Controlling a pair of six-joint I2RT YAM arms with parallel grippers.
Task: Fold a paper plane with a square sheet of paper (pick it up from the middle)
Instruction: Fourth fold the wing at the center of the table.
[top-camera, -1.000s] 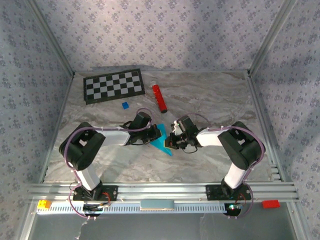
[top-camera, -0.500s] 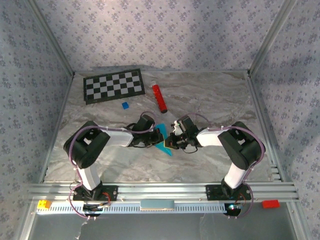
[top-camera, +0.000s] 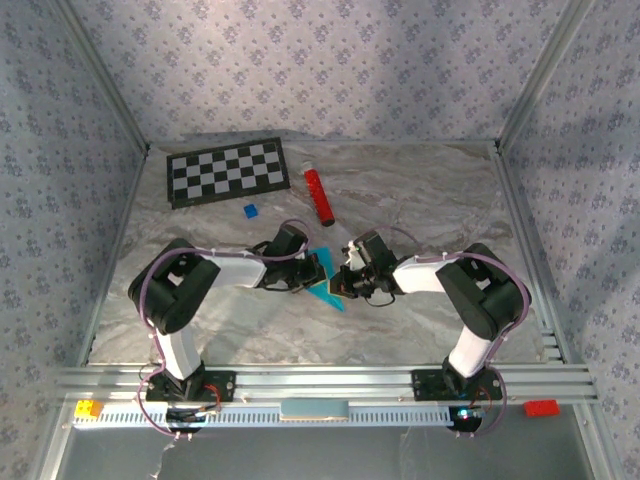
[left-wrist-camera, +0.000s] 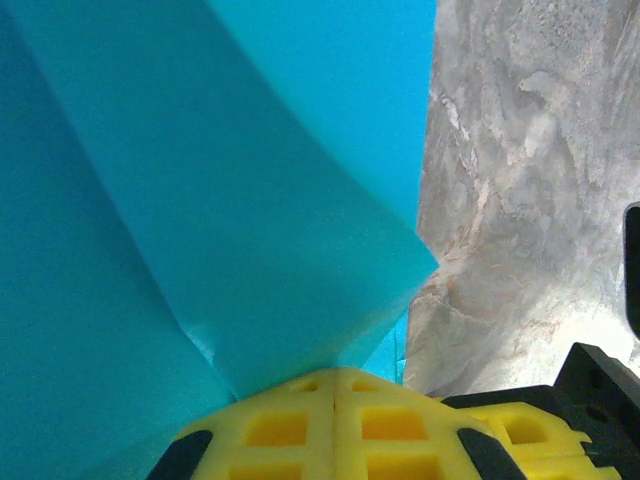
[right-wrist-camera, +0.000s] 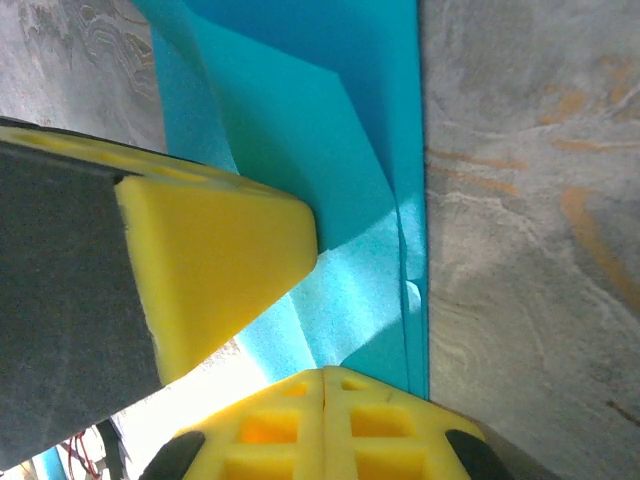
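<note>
Grey marble-veined desk (top-camera: 430, 200) carrying one thin, matte cyan sheet of paper (top-camera: 328, 292), partly folded into a pointed triangular form and lying at the centre between two arms. Left tool (left-wrist-camera: 333, 385): its two yellow, waffle-gridded pads are pressed together at the foot of a raised, curving flap of the sheet. Right tool (right-wrist-camera: 322, 385): its identical pads are almost closed, pinching the sheet's straight folded edge. Whether the left tool pinches a layer cannot be told. Beyond the sheet lie one glossy red cylinder (top-camera: 319, 196), one small dark-blue block (top-camera: 250, 211) and one flat black-and-white checkerboard (top-camera: 227, 172), all well apart from the paper.
</note>
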